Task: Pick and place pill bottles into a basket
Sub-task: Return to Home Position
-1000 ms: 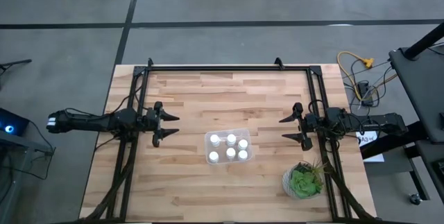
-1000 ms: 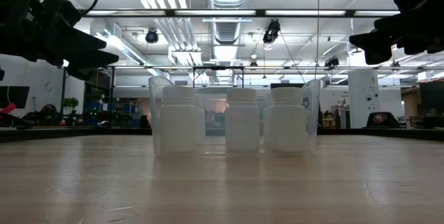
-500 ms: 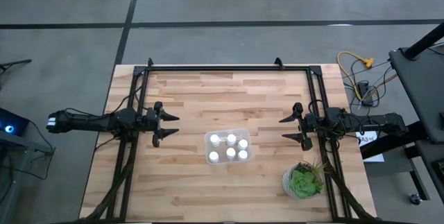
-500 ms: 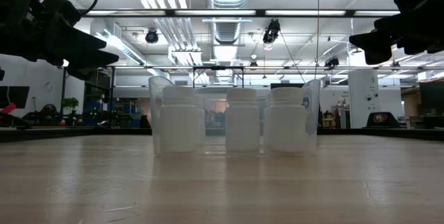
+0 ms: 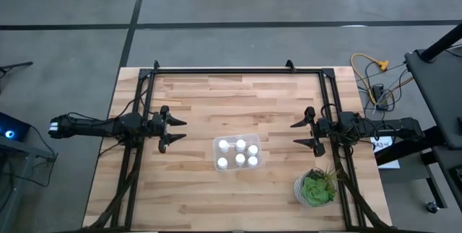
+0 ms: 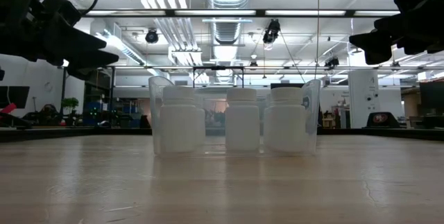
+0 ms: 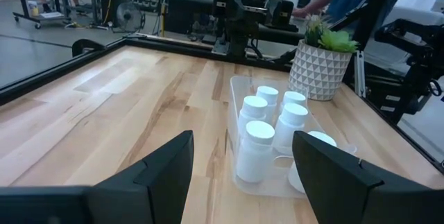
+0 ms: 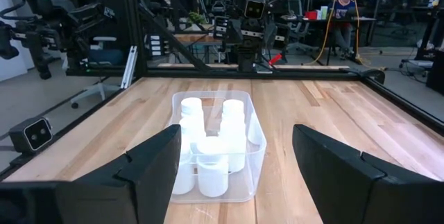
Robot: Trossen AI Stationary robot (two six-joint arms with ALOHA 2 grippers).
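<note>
High view: 6 white pill bottles (image 5: 240, 159) stand in 2 rows of 3 inside the clear basket (image 5: 216, 154), which sits near the middle of the wooden table (image 5: 216, 96). The left gripper (image 5: 185, 130) hangs over the table's left side, well apart from the basket, its 2 fingers spread and holding nothing. The right gripper (image 5: 293, 134) faces it from the right side, likewise spread and empty. A green potted plant (image 5: 315, 188) stands near the right arm. The low view shows the bottles upright, caps on, behind the basket's see-through wall.
</note>
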